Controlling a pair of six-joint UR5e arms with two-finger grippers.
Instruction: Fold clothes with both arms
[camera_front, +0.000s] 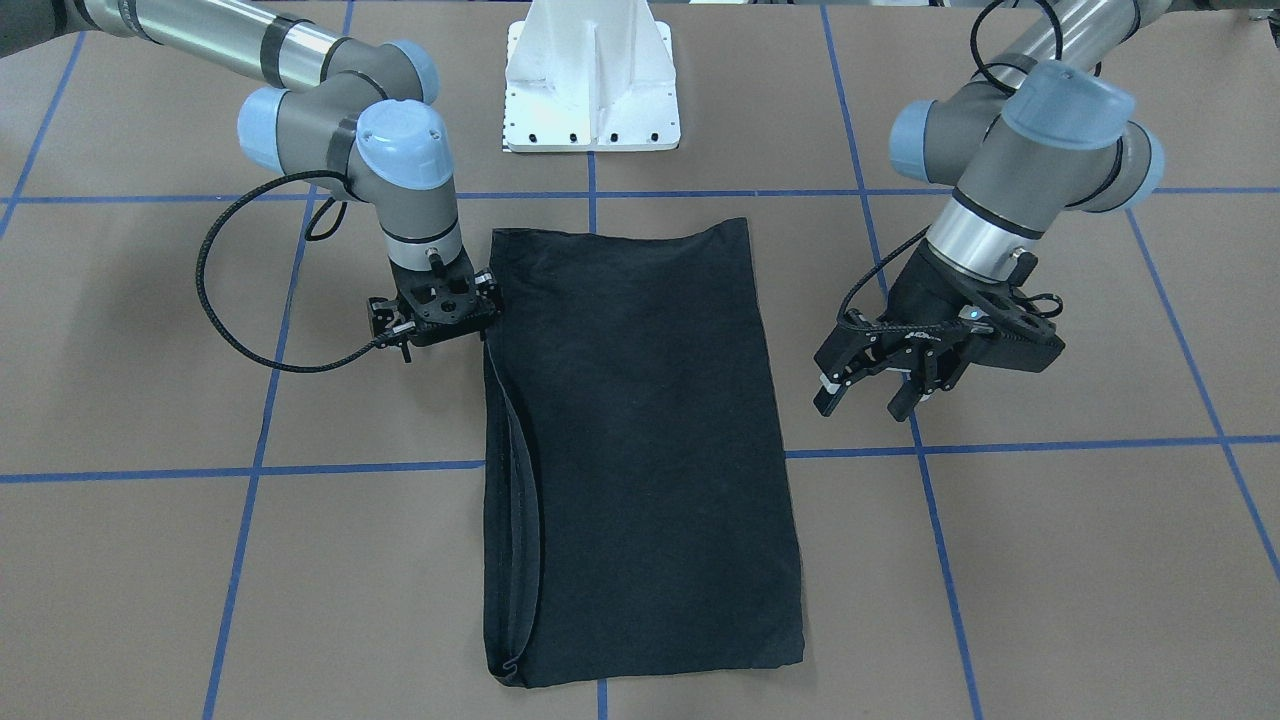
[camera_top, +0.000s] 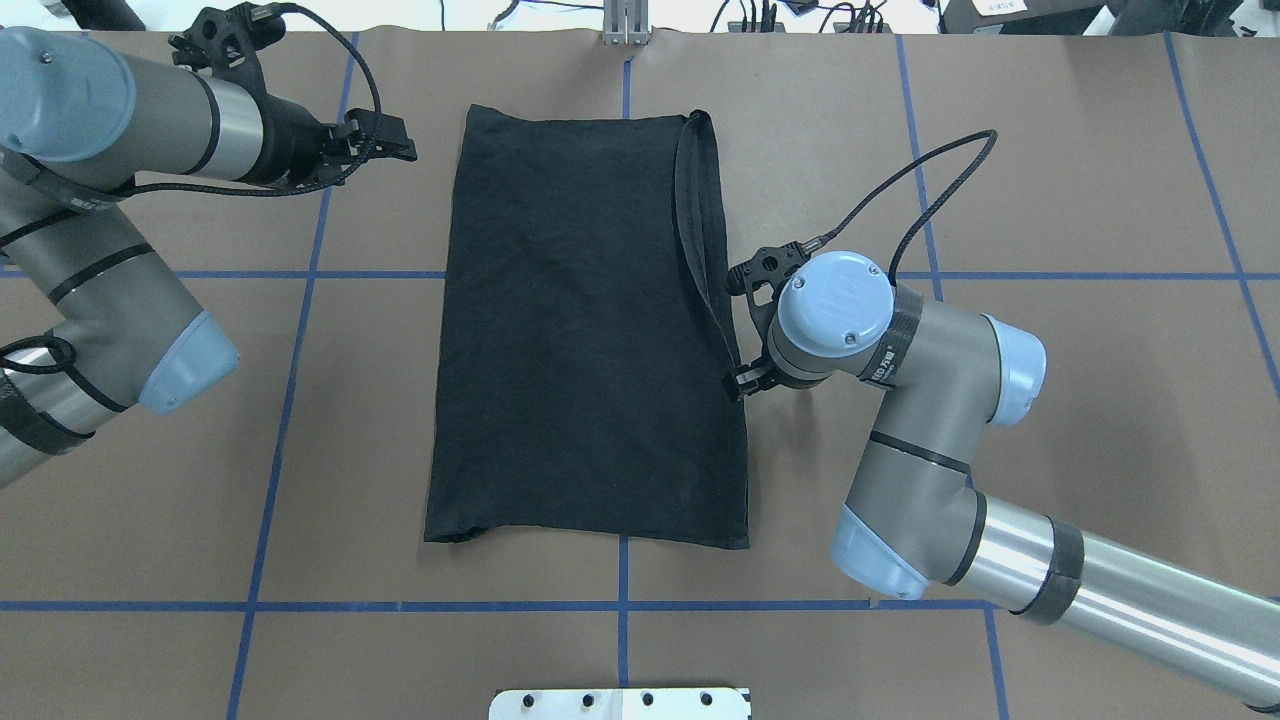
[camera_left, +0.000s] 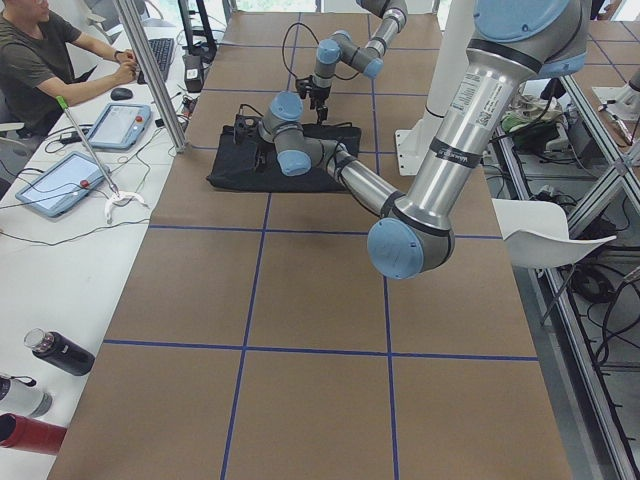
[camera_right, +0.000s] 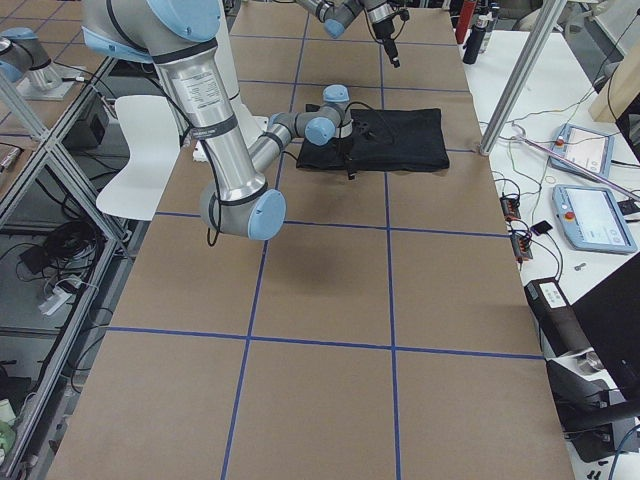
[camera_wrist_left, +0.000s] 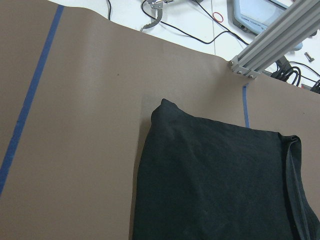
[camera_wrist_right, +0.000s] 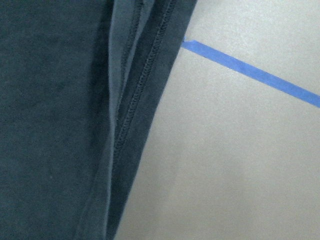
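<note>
The folded T-shirt (camera_front: 640, 450) lies on the worktop (camera_front: 1050, 550), its long axis running straight away from the pedestal (camera_front: 592, 80). The right claw (camera_front: 440, 315) seemingly touches its layered edge; I cannot tell its grip. The left claw (camera_front: 870, 395), spread apart, hangs farther off.

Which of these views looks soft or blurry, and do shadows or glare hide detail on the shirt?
Right wrist view: very close, slightly soft, yet the T-shirt hem stitching reads. Front-facing view: even light, faint shadows on the table, T-shirt nearly featureless black. Left wrist view: sharp, no glare.
</note>
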